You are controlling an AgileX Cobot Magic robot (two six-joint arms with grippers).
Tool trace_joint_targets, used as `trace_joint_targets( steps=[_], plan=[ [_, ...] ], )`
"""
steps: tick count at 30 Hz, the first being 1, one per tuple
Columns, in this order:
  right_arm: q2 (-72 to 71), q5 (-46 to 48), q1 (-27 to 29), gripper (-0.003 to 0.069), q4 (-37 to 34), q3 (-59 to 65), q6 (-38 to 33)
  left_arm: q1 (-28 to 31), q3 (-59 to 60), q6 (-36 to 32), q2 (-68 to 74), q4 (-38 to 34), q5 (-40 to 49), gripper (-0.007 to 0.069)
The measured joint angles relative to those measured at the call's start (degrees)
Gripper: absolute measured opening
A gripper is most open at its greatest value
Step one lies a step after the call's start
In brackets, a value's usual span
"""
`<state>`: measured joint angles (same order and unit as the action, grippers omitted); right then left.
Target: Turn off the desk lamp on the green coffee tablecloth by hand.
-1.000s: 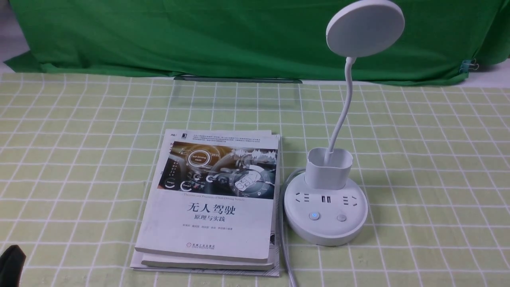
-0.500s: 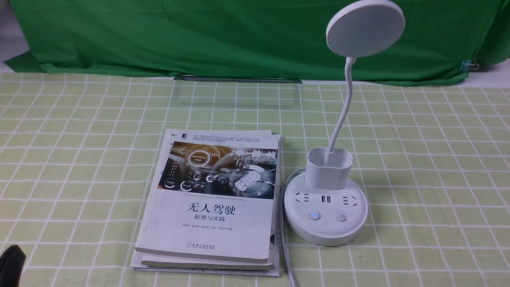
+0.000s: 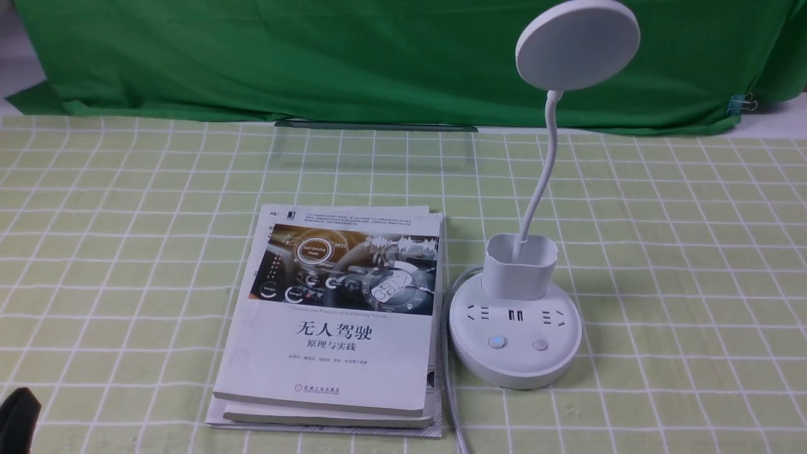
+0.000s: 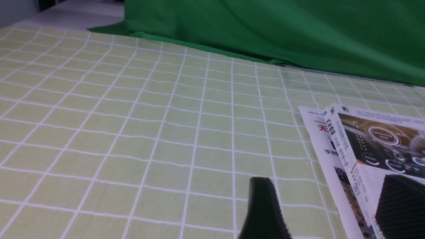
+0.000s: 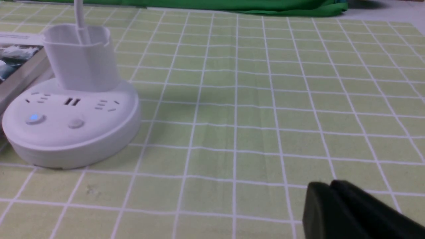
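Note:
The white desk lamp [image 3: 516,340] stands on the green coffee tablecloth [image 3: 662,252], right of centre, its disc head [image 3: 577,44] raised on a thin neck. On its round base the left button [image 3: 497,342] glows blue and the other button [image 3: 540,345] is unlit. In the right wrist view the lamp base [image 5: 71,122] sits well off from my right gripper [image 5: 327,187], whose fingers press together over bare cloth. My left gripper [image 4: 332,207] is open and empty beside the books. Only one black fingertip [image 3: 19,419] shows in the front view.
A stack of books [image 3: 340,315] lies just left of the lamp base, with the lamp's cord [image 3: 451,403] running between them toward the front edge. A dark green backdrop cloth [image 3: 315,57] hangs along the far side, with a clip [image 3: 744,103] at its right end.

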<state>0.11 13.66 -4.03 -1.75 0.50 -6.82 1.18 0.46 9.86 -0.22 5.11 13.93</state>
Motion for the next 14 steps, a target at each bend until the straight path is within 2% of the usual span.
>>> trace_joint_targets(
  steps=[14],
  plan=[
    [0.0, 0.0, 0.0, 0.013, 0.0, 0.0, 0.0, 0.0, 0.0, 0.0, 0.0, 0.0, 0.0, 0.041]
  ],
)
